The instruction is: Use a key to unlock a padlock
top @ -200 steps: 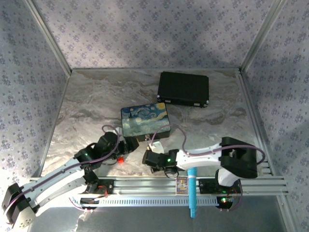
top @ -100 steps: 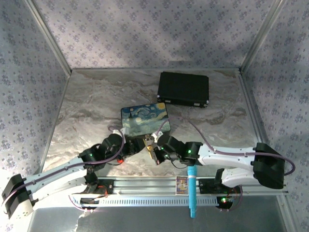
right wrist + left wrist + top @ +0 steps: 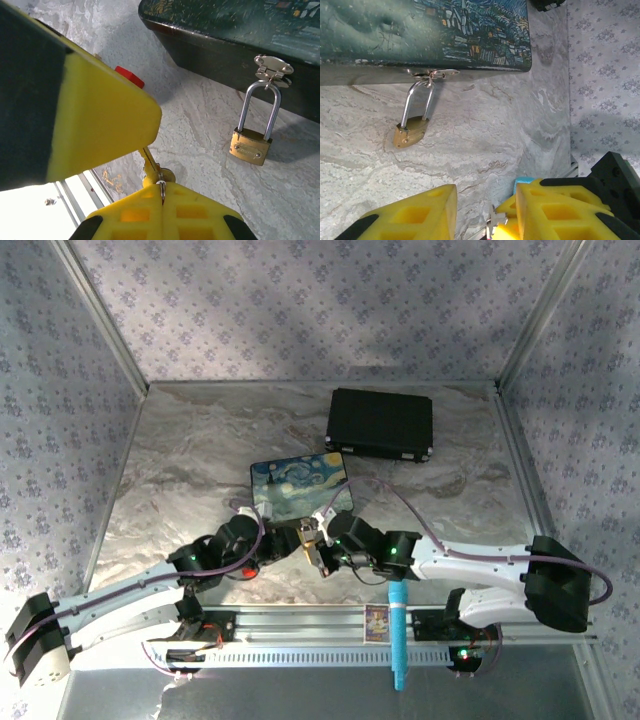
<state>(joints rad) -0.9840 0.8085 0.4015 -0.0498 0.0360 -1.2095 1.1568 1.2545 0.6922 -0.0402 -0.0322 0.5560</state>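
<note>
Brass padlock hangs by its silver U-shackle; right gripper pinches the thin key, left gripper half-open.

— What carries it all?
— A grey marbled table. A painted box sits near its middle, and a black case lies farther back.
— Anything else on it?
— A red block near the box. The padlock body rests on the marble by the box's front.
</note>
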